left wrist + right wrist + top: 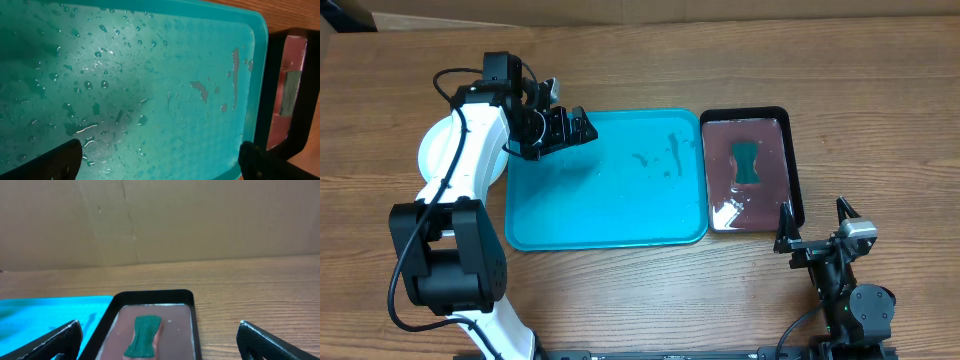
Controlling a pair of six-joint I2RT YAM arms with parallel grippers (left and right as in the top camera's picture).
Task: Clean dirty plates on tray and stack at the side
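Wet tray [600, 210] — left claw [578, 132] agape above

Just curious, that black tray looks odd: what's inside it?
A reddish floor shows in the black tray, with a green sponge lying in it. The tray's floor under the sponge is covered and cannot be seen.

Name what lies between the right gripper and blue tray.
The black tray with a green sponge, seen overhead, lies between right gripper and blue tray.
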